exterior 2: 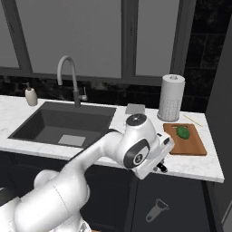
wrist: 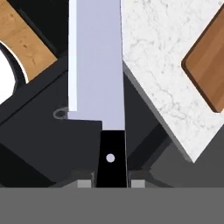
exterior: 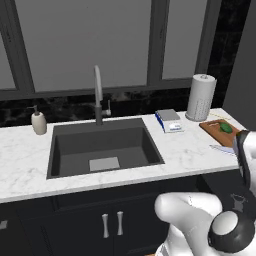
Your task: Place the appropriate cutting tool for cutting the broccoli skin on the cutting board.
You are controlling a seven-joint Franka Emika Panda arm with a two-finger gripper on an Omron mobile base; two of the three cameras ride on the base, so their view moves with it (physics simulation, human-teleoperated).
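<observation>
My gripper is shut on the black handle of a kitchen knife, and the broad blade runs straight up the hand view. In the right base view the gripper hangs at the counter's front edge, left of and below the cutting board. The reddish-brown board lies at the counter's right end with the small dark-green broccoli on its far part. The left base view shows the board, the broccoli and the blade tip over the counter. A corner of the board shows beside the blade.
A grey peeler lies low down in front of the dark cabinets. A paper towel roll stands behind the board. A blue-and-white scale sits beside the sink, with a faucet and a soap bottle.
</observation>
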